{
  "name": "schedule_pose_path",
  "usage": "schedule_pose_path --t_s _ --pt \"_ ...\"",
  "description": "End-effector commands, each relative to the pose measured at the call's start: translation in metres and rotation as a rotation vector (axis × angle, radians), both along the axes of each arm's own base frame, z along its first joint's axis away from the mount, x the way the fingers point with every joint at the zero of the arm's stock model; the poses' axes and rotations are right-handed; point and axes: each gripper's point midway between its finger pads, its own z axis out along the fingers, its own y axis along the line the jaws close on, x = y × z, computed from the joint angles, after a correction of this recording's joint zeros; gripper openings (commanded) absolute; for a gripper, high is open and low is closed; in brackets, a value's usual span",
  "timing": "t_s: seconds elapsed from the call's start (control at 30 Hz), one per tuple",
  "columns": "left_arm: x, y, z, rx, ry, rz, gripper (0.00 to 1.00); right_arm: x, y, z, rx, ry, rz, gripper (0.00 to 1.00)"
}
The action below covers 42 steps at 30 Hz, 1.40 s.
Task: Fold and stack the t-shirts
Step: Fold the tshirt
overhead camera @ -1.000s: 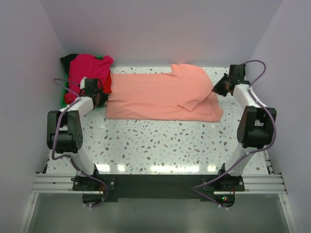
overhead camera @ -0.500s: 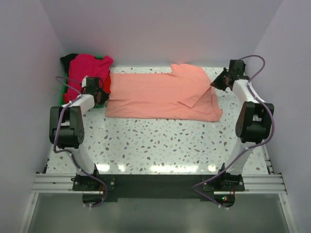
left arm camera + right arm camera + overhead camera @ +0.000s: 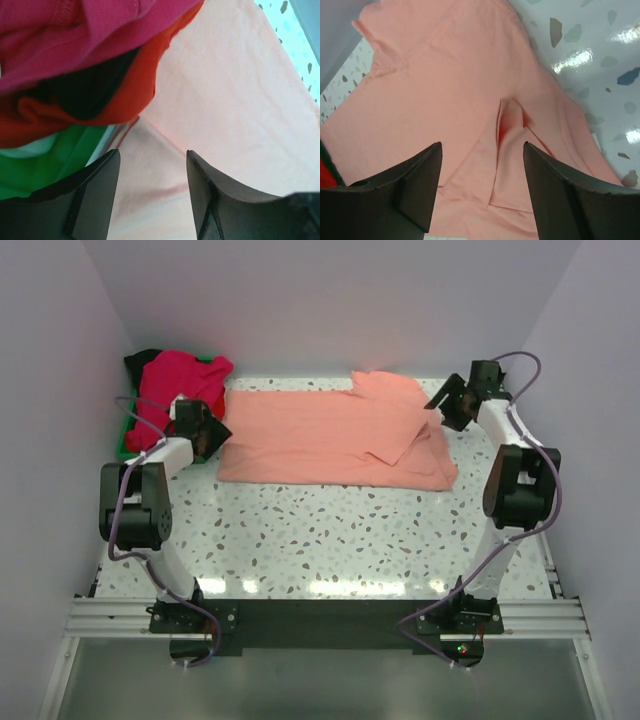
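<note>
Left gripper [image 3: 153,161]: the two dark fingers [image 3: 97,192] stand wide apart with nothing between them, poised over the left edge of the salmon-pink cloth t-shirt [image 3: 320,440]; contact with the cloth cannot be determined. Right gripper [image 3: 482,150]: jaws likewise spread wide and empty, above the right end of the same garment. The right wrist view records a detail not legible from above: a small raised pleat in the cloth, shadowed darker along its crease, lying in line with the gap between the jaws, with folded layers and straight edges running out from it. The left wrist view shows the layering of the pile beside the garment: a magenta-pink t-shirt [image 3: 75,35] uppermost, a red t-shirt [image 3: 145,82] under it touching the salmon edge, a black t-shirt [image 3: 82,92] tucked between them, and the green tray [image 3: 45,172] beneath. Only the top view gives the full layout: the salmon garment lies spread lengthwise across the far half of the white speckled terrazzo table [image 3: 330,540], mostly flat, its left end square, its right end doubled over with a sleeve flap folded diagonally across the body and a rumpled corner near the right arm. The pile sits in the far left corner, just beside the garment's left end. Both arms reach in from the table's two sides.
</note>
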Motion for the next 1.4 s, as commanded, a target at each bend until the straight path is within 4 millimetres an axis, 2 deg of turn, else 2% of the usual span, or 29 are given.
schedule_pose_path --t_s 0.0,0.03,0.07,0.1,0.13,0.17,0.2,0.23,0.27,0.3,0.33,0.43,0.6,0.63,0.83,1.13,1.37 --pt "-0.002 -0.007 0.046 -0.007 -0.128 -0.038 0.61 -0.038 -0.012 0.041 -0.074 -0.028 -0.044 0.69" --pt "-0.012 -0.01 0.051 -0.006 -0.138 -0.036 0.61 -0.047 -0.012 0.041 -0.079 -0.027 -0.049 0.68" --pt "-0.017 -0.011 0.053 -0.004 -0.143 -0.034 0.61 -0.059 -0.013 0.058 -0.089 -0.065 -0.06 0.66" --pt "-0.022 -0.005 0.064 0.012 -0.163 0.002 0.61 -0.077 -0.012 0.038 -0.091 -0.024 -0.065 0.65" --pt "-0.034 -0.014 0.055 0.014 -0.139 -0.013 0.61 -0.087 -0.012 0.035 -0.093 -0.015 -0.071 0.63" --pt "-0.041 -0.013 0.051 0.026 -0.119 0.004 0.59 -0.098 -0.011 0.046 -0.093 -0.048 -0.079 0.62" --pt "-0.048 -0.013 0.057 0.023 -0.129 0.021 0.57 -0.116 -0.012 0.026 -0.101 -0.007 -0.089 0.62" --pt "-0.062 -0.012 0.043 0.029 -0.095 0.034 0.55 -0.125 -0.013 0.023 -0.106 -0.006 -0.092 0.61" --pt "-0.07 -0.012 0.039 0.035 -0.088 0.057 0.55 -0.133 -0.013 0.028 -0.112 -0.027 -0.099 0.6" --pt "-0.077 -0.01 0.035 0.04 -0.08 0.073 0.54 -0.148 -0.014 0.011 -0.12 0.004 -0.109 0.6" --pt "-0.092 -0.008 0.024 0.046 -0.058 0.09 0.54 -0.153 -0.015 0.006 -0.124 0.009 -0.12 0.59" --pt "-0.11 -0.008 0.006 0.036 -0.03 0.116 0.53 -0.17 -0.012 -0.01 -0.124 0.034 -0.111 0.56" --pt "-0.119 -0.011 -0.016 0.02 0.01 0.12 0.53 -0.179 -0.014 -0.029 -0.131 0.083 -0.116 0.55" --pt "-0.112 -0.011 -0.012 0.017 -0.023 0.122 0.54 -0.178 -0.015 -0.03 -0.133 0.085 -0.12 0.55" --pt "-0.101 -0.013 -0.017 0.009 -0.04 0.12 0.57 -0.176 -0.018 -0.049 -0.122 0.124 -0.137 0.55" --pt "-0.102 -0.006 -0.037 0.037 0.004 0.147 0.57 -0.175 -0.021 -0.072 -0.114 0.167 -0.151 0.55" --pt "-0.102 0.0 -0.043 0.062 0.021 0.17 0.54 -0.17 -0.024 -0.088 -0.113 0.187 -0.173 0.54"
